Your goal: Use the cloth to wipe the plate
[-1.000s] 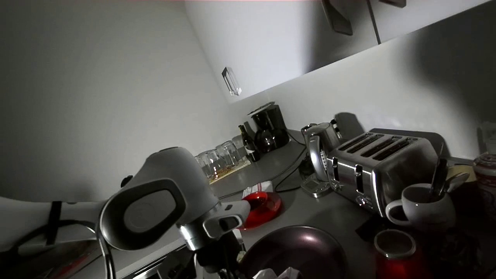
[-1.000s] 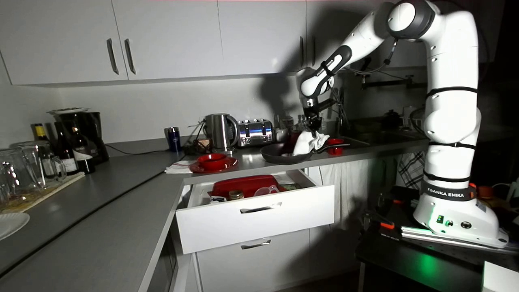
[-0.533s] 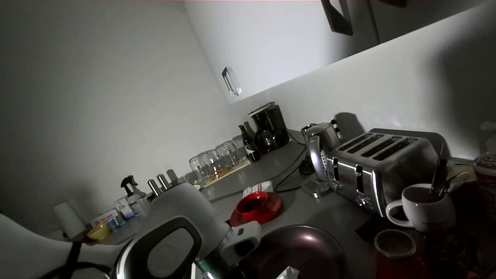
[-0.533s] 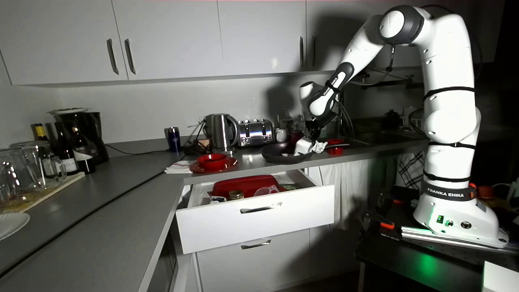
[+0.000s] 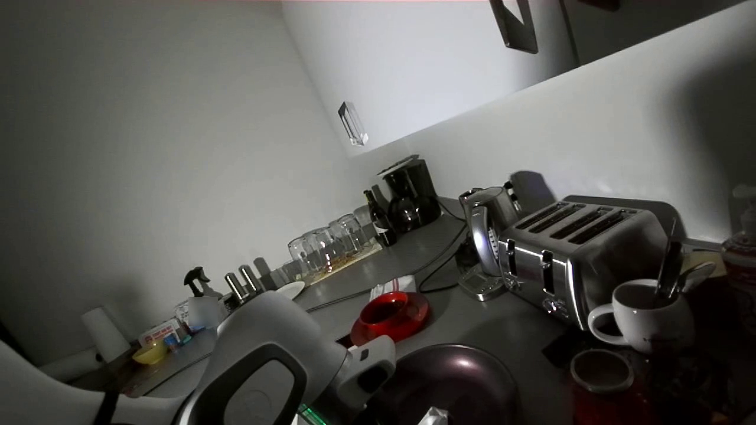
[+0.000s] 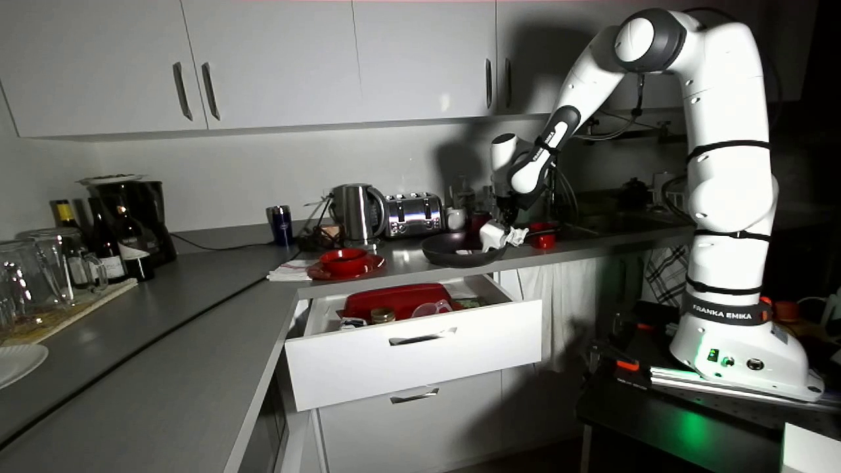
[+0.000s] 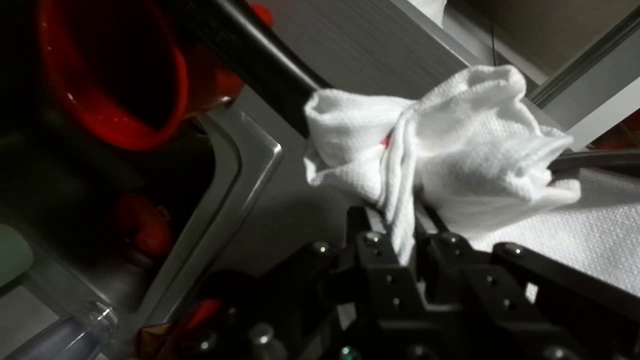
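My gripper is shut on a white cloth, with a fold pinched between the fingers. In the wrist view the bunched cloth lies over the black pan handle near the rim. In an exterior view the gripper holds the cloth low at the handle side of the dark pan. In an exterior view only a tip of the cloth shows in the pan. A red plate with a red bowl on it stands apart on the counter.
A red cup stands by the pan handle, near the sink edge. The toaster, kettle and white mug stand behind the pan. An open drawer juts out below the counter.
Over the second, my gripper has lowered the cloth into the pan. In the last half second it shifted slightly toward the handle side, and the pan and its handle moved a little.
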Controlling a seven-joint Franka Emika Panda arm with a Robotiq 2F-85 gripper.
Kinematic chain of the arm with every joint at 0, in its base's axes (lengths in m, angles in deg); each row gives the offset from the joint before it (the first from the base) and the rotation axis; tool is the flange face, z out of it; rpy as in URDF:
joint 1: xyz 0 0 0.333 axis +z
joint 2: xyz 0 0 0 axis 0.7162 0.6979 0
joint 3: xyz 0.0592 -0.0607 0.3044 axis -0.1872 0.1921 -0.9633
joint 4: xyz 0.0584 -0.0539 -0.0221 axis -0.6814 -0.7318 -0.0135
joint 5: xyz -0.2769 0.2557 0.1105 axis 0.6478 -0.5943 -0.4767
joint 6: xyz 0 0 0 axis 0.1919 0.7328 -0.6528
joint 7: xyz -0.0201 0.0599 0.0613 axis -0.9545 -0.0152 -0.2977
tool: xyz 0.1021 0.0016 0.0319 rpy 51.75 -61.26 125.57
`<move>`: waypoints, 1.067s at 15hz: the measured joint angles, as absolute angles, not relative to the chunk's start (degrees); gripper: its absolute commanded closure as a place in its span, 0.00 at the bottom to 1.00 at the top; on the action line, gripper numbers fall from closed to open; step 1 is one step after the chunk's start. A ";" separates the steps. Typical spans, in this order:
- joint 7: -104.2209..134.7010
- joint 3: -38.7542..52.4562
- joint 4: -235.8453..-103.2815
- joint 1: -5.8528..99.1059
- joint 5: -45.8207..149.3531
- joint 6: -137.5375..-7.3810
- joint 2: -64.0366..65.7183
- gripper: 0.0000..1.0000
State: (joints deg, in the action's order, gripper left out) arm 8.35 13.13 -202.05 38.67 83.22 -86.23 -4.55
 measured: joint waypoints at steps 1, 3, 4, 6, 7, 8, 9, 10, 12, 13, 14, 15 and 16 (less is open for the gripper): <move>8.19 13.27 -202.18 38.73 83.47 -86.62 -4.56 0.92; 8.16 13.39 -202.37 38.75 83.56 -87.06 -4.65 0.92; 8.16 13.40 -202.43 38.75 83.53 -87.15 -4.72 0.92; 8.16 13.40 -202.59 38.75 83.52 -87.32 -4.90 0.92; 8.16 13.40 -202.70 38.76 83.50 -87.34 -5.03 0.92; 8.16 13.39 -202.82 38.79 83.43 -87.35 -5.20 0.92; 8.16 13.39 -202.93 38.81 83.27 -87.35 -5.39 0.92; 8.16 13.35 -203.04 38.83 82.96 -87.35 -5.70 0.92; 8.16 13.17 -203.38 38.89 82.25 -87.35 -6.93 0.92; 8.16 13.04 -203.64 38.95 81.89 -87.36 -7.82 0.92; 8.16 12.90 -203.92 39.04 81.61 -87.36 -8.72 0.92; 8.16 12.75 -204.19 39.14 81.31 -87.36 -9.66 0.92; 8.16 12.54 -204.45 39.22 80.96 -87.36 -10.55 0.92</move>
State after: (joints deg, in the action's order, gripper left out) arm 8.16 12.54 -204.45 39.22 80.96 -87.36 -10.55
